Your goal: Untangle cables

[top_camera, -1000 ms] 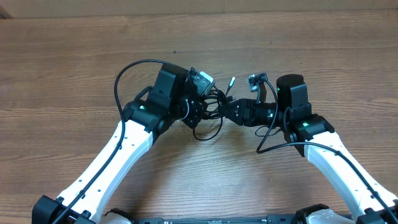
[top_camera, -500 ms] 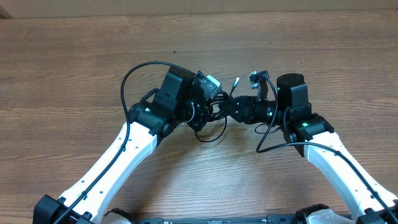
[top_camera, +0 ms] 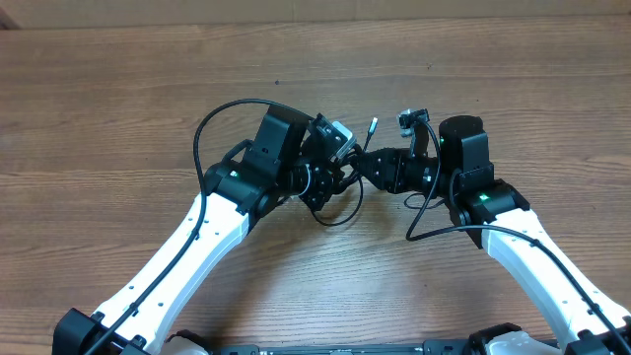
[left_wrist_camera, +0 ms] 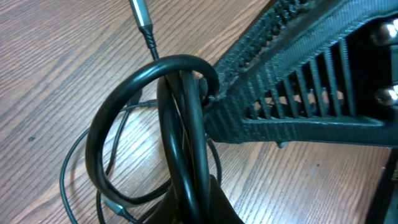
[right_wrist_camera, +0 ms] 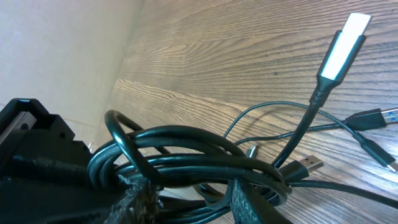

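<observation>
The cables are bunching in a black knot in the air above the wooden table, right between the two grippers, with one silvery plug sticking up clear of the tangle. The left gripper is clamping shut on the cables, and a loop is standing up from its fingers, which its wrist view is cutting off. The right gripper is holding its jaws partly apart, the bundle lying across its fingers; whether it is pinching cannot be told. Overhead, both arms are hiding most of the knot.
</observation>
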You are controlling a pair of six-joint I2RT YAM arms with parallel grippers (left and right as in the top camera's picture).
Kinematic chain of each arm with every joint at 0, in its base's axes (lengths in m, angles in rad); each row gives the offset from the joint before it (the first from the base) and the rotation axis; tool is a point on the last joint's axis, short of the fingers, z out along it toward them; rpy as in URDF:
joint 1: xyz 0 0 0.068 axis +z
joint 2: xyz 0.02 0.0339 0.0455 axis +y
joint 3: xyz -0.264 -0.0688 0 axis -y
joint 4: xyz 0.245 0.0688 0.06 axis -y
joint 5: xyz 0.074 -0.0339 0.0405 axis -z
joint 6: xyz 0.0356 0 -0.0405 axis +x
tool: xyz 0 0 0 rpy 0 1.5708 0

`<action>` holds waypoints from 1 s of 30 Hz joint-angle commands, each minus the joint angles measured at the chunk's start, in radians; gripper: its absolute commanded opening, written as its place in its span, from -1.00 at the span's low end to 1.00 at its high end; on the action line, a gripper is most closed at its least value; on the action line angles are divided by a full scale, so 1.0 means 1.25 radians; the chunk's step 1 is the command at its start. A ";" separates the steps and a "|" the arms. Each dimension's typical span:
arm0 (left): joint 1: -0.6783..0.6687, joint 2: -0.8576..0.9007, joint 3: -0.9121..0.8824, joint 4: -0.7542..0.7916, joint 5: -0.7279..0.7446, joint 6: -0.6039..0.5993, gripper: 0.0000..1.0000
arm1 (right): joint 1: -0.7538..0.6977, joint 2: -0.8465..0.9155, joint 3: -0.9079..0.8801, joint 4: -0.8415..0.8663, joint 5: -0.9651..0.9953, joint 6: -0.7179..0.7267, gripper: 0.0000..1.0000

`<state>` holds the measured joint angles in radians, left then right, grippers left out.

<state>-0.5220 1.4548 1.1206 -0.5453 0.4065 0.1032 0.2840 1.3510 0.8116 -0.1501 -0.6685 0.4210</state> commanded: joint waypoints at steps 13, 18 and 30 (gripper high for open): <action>-0.012 -0.001 0.005 -0.001 0.074 0.001 -0.91 | 0.002 -0.012 0.011 0.011 0.028 -0.002 -0.21; -0.021 -0.001 0.005 -0.001 0.074 0.001 -0.91 | 0.002 -0.012 0.011 0.011 0.028 -0.002 -0.34; -0.040 -0.001 0.005 0.001 0.073 0.001 -0.91 | 0.002 -0.012 0.011 0.004 0.028 -0.003 -0.63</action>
<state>-0.5373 1.4582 1.1206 -0.5507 0.4118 0.1028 0.2840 1.3472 0.8116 -0.1509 -0.6586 0.4187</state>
